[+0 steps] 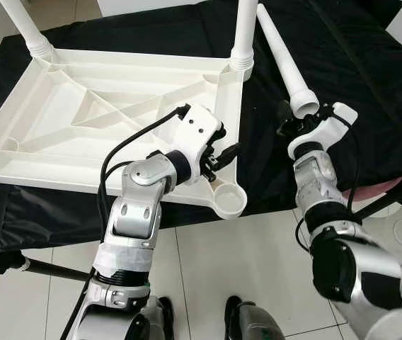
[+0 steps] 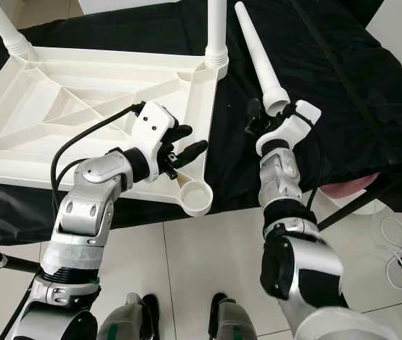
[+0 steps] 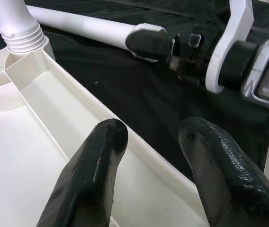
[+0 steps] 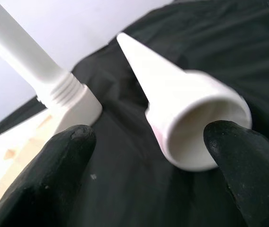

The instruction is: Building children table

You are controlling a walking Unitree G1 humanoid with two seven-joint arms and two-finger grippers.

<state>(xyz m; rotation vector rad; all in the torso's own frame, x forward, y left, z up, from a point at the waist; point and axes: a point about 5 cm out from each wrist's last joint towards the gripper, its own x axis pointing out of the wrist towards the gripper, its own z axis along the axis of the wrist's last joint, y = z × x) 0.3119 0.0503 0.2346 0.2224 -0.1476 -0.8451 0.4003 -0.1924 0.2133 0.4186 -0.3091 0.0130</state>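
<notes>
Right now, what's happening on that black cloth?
A white plastic children's table top lies upside down on a black cloth, with two legs already standing in its far corner sockets. The near right corner socket is empty. The left gripper is open over the table top's right edge, beside that socket. The right gripper is at the wide threaded end of a loose table leg lying on the cloth, fingers open either side of it, not yet clamped.

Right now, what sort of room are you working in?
Probably a tiled room at home used as an assembly spot: pale floor tiles, a black cloth over the work surface, an upturned white tabletop on it.
</notes>
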